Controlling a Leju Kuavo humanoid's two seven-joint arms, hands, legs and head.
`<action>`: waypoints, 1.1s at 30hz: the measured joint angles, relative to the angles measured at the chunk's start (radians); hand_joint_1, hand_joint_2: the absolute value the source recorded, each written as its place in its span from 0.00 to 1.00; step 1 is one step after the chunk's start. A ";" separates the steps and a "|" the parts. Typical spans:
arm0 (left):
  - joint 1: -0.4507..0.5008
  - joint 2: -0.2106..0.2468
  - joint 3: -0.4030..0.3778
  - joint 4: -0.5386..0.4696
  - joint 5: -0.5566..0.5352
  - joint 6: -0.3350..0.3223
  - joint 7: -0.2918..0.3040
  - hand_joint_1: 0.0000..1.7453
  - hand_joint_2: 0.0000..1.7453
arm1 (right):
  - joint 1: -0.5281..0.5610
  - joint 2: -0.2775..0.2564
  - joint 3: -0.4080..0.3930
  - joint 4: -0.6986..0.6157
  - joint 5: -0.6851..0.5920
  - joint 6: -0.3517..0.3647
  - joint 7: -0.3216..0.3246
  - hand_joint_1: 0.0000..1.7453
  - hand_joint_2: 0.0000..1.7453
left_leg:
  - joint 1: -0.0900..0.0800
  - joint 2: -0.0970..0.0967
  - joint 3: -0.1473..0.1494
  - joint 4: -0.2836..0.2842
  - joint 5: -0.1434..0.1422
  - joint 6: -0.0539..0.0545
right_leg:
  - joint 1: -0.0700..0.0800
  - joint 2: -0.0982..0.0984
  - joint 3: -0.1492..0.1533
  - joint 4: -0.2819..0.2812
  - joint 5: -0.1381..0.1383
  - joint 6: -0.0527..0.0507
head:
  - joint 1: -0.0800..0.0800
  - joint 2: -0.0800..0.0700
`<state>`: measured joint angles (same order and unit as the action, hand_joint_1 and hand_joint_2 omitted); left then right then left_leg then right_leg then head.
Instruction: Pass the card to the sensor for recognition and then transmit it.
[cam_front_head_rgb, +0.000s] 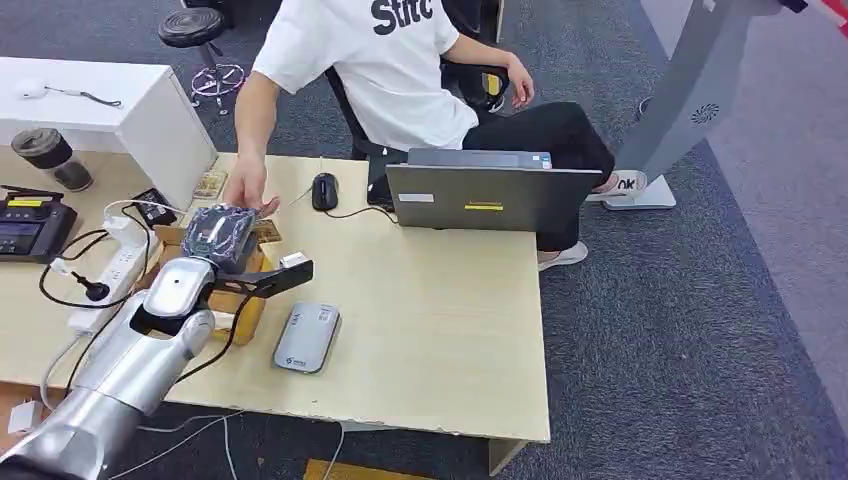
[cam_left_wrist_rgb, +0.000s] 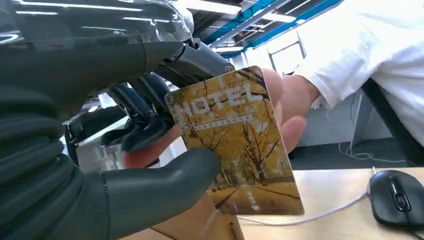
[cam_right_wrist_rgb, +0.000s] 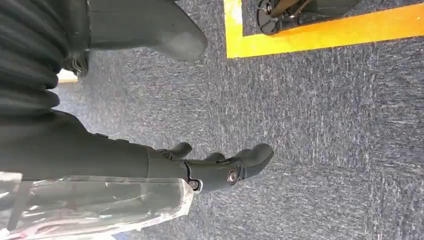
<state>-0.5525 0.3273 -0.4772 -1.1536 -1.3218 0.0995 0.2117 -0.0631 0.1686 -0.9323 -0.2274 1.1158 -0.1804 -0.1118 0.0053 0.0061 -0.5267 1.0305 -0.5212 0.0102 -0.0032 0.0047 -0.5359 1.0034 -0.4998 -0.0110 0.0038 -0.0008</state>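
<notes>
A yellow hotel card (cam_left_wrist_rgb: 240, 145) stands upright, pinched between the thumb (cam_left_wrist_rgb: 160, 185) and the dark fingers (cam_left_wrist_rgb: 145, 120) of my left hand (cam_front_head_rgb: 222, 235). A person's hand (cam_left_wrist_rgb: 290, 107) lies right behind the card and touches it; the same hand (cam_front_head_rgb: 245, 195) reaches in from across the table. The sensor (cam_front_head_rgb: 307, 338), a flat grey device, lies on the table a little to the right of and nearer than my left hand. My right hand (cam_right_wrist_rgb: 200, 167) hangs over the blue carpet with its fingers apart and nothing in it.
A wooden box (cam_front_head_rgb: 240, 295) sits under my left forearm. On the light wooden table (cam_front_head_rgb: 440, 320) are a grey laptop (cam_front_head_rgb: 490, 195), a black mouse (cam_front_head_rgb: 324, 190), a white power strip (cam_front_head_rgb: 115, 265) with cables and a dark device (cam_front_head_rgb: 30, 225). The person sits opposite.
</notes>
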 joint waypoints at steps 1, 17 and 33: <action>-0.003 0.000 0.000 0.002 -0.003 0.002 0.000 1.00 1.00 | 0.000 0.000 0.000 0.000 0.000 0.000 0.000 0.00 1.00 | 0.000 0.000 0.000 0.000 0.000 0.000 | 0.000 0.000 0.000 0.000 0.000 0.000 | 0.000 0.000; -0.193 0.028 0.025 0.139 -0.070 0.065 0.022 1.00 1.00 | -0.008 -0.002 0.000 0.000 0.035 -0.032 0.013 0.00 1.00 | 0.001 0.000 -0.001 0.000 0.001 0.000 | 0.000 0.001 -0.001 0.001 0.001 -0.001 | 0.000 0.000; -0.164 0.052 0.122 0.130 0.021 0.208 -0.013 0.00 1.00 | -0.011 -0.003 0.001 0.001 0.036 -0.039 0.015 0.00 1.00 | 0.000 0.000 -0.004 0.000 0.001 0.000 | 0.000 0.000 -0.003 0.000 0.001 -0.001 | 0.000 0.000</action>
<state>-0.7162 0.3796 -0.3555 -1.0235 -1.3008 0.3071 0.1991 -0.0742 0.1656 -0.9312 -0.2266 1.1521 -0.2193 -0.0969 0.0055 0.0060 -0.5304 1.0306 -0.5207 0.0107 -0.0031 0.0049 -0.5393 1.0037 -0.4990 -0.0119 0.0038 -0.0008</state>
